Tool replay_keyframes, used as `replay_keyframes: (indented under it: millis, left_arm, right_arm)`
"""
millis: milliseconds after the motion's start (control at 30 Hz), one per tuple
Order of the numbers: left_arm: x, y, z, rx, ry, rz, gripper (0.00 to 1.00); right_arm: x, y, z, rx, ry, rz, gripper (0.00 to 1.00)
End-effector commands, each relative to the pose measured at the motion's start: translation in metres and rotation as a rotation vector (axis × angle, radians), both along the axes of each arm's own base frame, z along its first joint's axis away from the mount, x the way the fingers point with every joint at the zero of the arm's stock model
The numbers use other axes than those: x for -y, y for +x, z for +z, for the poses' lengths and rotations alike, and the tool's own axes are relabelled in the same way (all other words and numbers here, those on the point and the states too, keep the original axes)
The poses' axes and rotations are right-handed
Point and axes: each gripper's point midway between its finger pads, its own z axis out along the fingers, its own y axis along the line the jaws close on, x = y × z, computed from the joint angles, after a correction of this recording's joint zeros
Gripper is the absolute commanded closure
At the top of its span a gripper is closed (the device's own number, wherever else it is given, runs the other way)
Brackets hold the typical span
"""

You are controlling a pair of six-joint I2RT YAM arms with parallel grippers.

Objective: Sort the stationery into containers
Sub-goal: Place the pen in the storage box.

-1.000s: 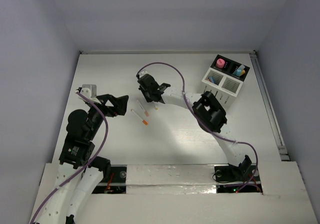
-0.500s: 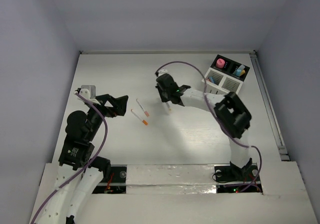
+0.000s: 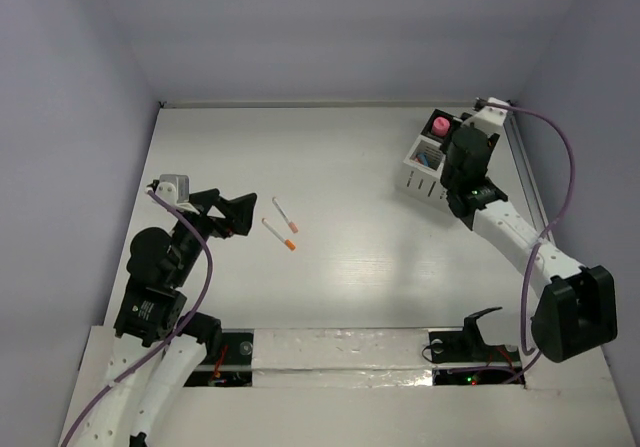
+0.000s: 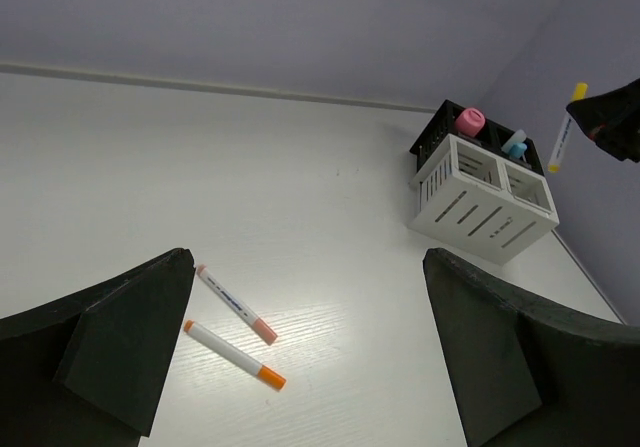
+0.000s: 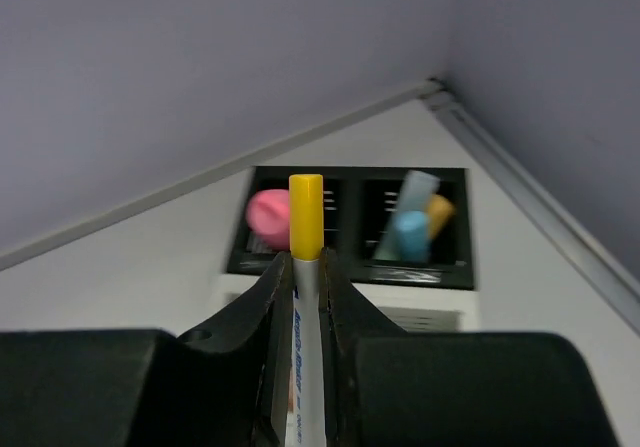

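Right pincer (image 5: pixel 305 269) clamps 1 slim white marker (image 5: pixel 306 217) (yellow-capped); left pincer (image 4: pixel 310 357) gapes wide.

Two orange-tipped markers (image 4: pixel 235 305) (image 4: pixel 233 353), one yellow-tipped marker (image 5: pixel 305 267) (aloft), one organizer (image 4: pixel 480 207)

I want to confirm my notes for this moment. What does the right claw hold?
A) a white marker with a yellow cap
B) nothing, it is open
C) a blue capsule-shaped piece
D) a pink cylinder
A: in the right wrist view the right claw is shut on a white marker with a yellow cap, which stands up between its fingers.
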Motion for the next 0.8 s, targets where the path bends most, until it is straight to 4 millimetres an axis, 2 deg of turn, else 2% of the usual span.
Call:
replay_keyframes:
  millis: [0, 33, 67, 133, 267, 433, 567, 733, 767]
  left_arm:
    - [0.002, -0.007, 0.027, 0.078, -0.026, -0.016, 0.01]
    - [0.001, -0.007, 0.028, 0.08, -0.028, -0.014, 0.01]
    - [0.004, -0.008, 0.027, 0.08, -0.027, -0.026, 0.01]
    - [0.004, -0.008, 0.027, 0.08, -0.027, -0.026, 0.01]
    - [0.006, -0.01, 0.028, 0.082, -0.028, -0.034, 0.01]
    - [0.005, -0.01, 0.028, 0.082, -0.029, -0.031, 0.01]
    - [0.005, -0.009, 0.028, 0.08, -0.028, -0.029, 0.01]
    - [0.006, -0.008, 0.027, 0.076, -0.027, -0.031, 0.01]
    - [0.006, -0.008, 0.026, 0.074, -0.026, -0.031, 0.01]
  right_arm:
    - [0.051, -0.01, 0.004, 0.064, -0.03, -0.201, 1.0]
    - [0.068, -0.012, -0.002, 0.054, -0.043, -0.244, 1.0]
    - [0.075, -0.012, -0.004, 0.05, -0.043, -0.262, 1.0]
    - [0.084, -0.009, -0.006, 0.041, -0.044, -0.28, 1.0]
    - [0.099, 0.005, -0.03, -0.019, -0.073, -0.326, 1.0]
    - [0.095, 0.016, -0.057, -0.058, -0.075, -0.313, 0.99]
    - [0.091, 0.015, -0.073, -0.069, -0.025, -0.299, 0.97]
    - [0.086, 0.009, -0.083, -0.077, 0.015, -0.267, 0.74]
    - [0.084, 0.006, -0.077, -0.058, 0.031, -0.255, 0.67]
